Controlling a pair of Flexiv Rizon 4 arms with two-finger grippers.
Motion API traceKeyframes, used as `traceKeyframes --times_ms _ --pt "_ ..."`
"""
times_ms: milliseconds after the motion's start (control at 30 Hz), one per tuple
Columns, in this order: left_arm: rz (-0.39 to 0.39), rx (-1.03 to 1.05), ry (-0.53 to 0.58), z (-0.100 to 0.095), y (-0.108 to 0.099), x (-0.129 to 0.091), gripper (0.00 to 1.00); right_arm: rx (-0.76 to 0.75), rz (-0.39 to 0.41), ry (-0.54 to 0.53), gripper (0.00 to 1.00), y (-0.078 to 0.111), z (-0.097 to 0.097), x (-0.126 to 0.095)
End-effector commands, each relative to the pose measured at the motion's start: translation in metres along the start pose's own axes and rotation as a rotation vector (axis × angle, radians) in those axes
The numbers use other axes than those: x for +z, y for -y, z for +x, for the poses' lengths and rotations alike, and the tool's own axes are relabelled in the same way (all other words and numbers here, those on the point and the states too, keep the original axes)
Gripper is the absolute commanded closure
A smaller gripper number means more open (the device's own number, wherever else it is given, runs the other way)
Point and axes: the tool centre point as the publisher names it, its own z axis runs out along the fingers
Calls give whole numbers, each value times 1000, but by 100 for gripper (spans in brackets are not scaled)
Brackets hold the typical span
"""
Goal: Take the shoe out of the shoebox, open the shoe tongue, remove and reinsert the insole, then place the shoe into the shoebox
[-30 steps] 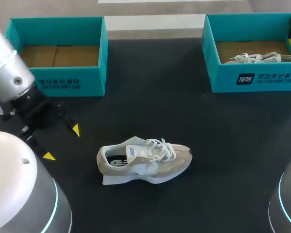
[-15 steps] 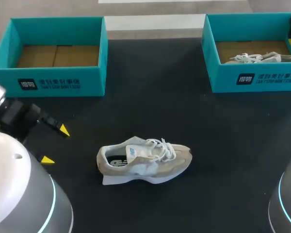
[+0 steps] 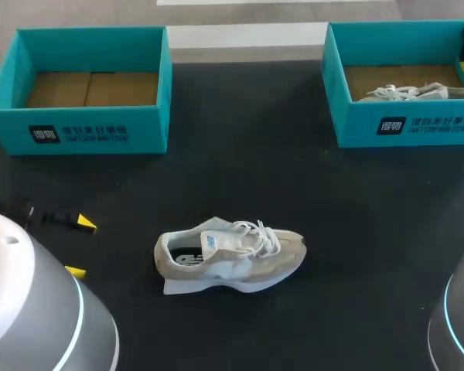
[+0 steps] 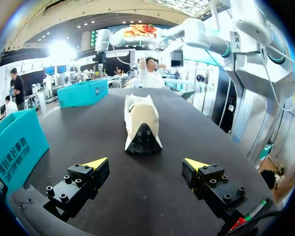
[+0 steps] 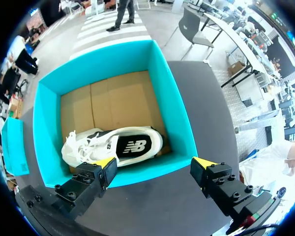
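A beige and white shoe (image 3: 228,257) stands on its sole in the middle of the black table, toe pointing right. My left gripper (image 3: 80,247) hangs open to the left of it. In the left wrist view the left gripper (image 4: 145,163) has nothing between its fingers, and the shoe (image 4: 141,120) lies ahead, heel end towards it. My right gripper (image 5: 154,164) is open above the near wall of the right teal shoebox (image 5: 179,123). A second shoe (image 5: 113,145) stands inside that box on its sole.
An empty teal shoebox (image 3: 85,133) stands at the back left. The right shoebox (image 3: 417,124) stands at the back right with the second shoe (image 3: 410,92) in it. The black table (image 3: 294,178) is bare between the boxes and around the shoe.
My left arm has drawn back from beside the left shoebox toward the near left corner, its open gripper moving down and left. The shoe and the right arm have not moved.
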Motion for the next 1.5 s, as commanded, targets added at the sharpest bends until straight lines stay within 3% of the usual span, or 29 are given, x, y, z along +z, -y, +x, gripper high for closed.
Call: traceKeyframes --times_ms 33,767,900,1133,1200,1500 --pt "31 -17 40 6 -7 4 0 1 -3 -1 0 1 0 0" --pt "31 -17 40 6 -7 4 0 1 -3 -1 0 1 0 0" --pt "25 -2 23 12 -8 26 0 1 -3 -1 0 1 0 0" --pt "-50 -2 52 10 -7 64 0 1 -3 -1 0 1 0 0" --pt "-36 6 53 8 -7 72 0 1 -3 -1 0 1 0 0" --pt "-33 20 86 -3 -2 96 0 1 -3 -1 0 1 0 0"
